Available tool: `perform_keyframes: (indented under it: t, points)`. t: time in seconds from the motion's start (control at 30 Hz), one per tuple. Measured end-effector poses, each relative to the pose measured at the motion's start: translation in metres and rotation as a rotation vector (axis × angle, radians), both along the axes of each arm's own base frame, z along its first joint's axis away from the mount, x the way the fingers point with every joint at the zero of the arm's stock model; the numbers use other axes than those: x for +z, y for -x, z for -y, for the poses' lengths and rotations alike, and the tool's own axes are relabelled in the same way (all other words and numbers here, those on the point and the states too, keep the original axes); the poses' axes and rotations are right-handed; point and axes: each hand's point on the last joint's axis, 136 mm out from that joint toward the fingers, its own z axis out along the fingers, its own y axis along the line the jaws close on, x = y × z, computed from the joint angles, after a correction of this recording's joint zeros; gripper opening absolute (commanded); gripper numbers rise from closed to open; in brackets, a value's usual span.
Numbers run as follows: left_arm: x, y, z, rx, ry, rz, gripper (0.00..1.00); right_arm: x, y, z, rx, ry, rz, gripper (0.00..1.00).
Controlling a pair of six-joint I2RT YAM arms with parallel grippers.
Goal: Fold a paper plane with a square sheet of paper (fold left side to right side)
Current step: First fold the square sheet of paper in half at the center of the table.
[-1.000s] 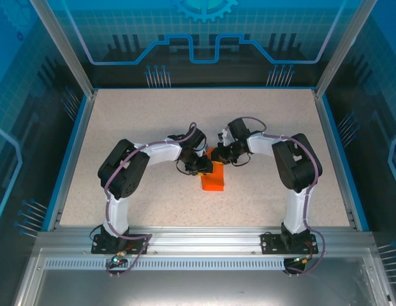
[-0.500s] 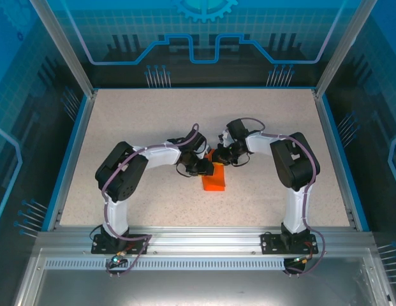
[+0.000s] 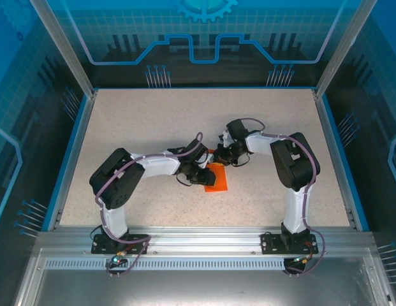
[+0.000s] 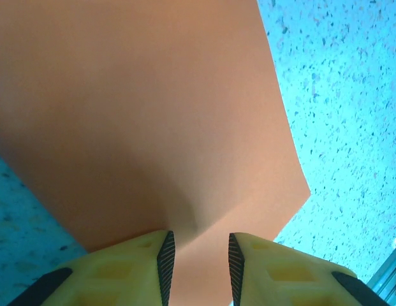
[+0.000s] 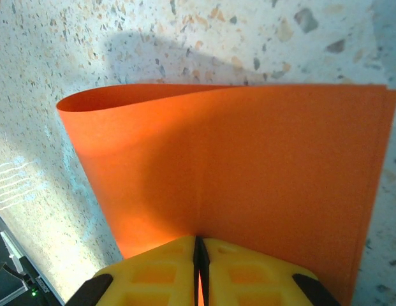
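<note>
Near the middle of the tabletop (image 3: 134, 127), the bright orange square sheet of paper (image 3: 215, 178) was folded over on itself, its fold rounded. The jaws of the right gripper (image 5: 199, 245) were closed tight on one edge, seemingly to keep the layers aligned. The jaws of the left gripper (image 4: 198, 255) were held partly apart over the paper, nothing clamped, probably to flatten the fold.
</note>
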Motion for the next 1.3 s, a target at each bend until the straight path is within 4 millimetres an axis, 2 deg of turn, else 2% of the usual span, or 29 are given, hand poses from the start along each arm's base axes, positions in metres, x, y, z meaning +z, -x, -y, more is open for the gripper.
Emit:
perform_keyframes:
  t: [0.5, 0.7, 0.8, 1.0, 1.07, 1.17, 1.3]
  points:
    - [0.000, 0.028, -0.003, 0.008, 0.036, 0.021, 0.36, 0.000, 0.002, 0.001, 0.000, 0.002, -0.005, 0.12]
    - [0.009, 0.045, -0.012, 0.003, 0.038, -0.020, 0.40, 0.000, 0.003, 0.001, 0.000, 0.002, -0.005, 0.12]
    - [0.025, 0.039, -0.012, 0.015, 0.081, -0.018, 0.41, 0.000, 0.003, 0.001, 0.000, 0.002, -0.005, 0.12]
    - [0.046, 0.002, -0.002, 0.048, 0.137, 0.008, 0.43, 0.000, 0.003, 0.001, 0.000, 0.002, -0.005, 0.12]
    - [0.043, -0.007, 0.004, 0.043, 0.141, 0.006, 0.43, 0.000, 0.003, 0.001, 0.000, 0.002, -0.004, 0.12]
    - [0.029, -0.013, 0.009, 0.042, 0.124, -0.017, 0.43, 0.000, 0.003, 0.001, 0.000, 0.001, -0.004, 0.13]
    - [0.006, -0.010, 0.007, 0.045, 0.085, -0.064, 0.43, 0.001, 0.003, 0.001, 0.000, 0.000, 0.001, 0.13]
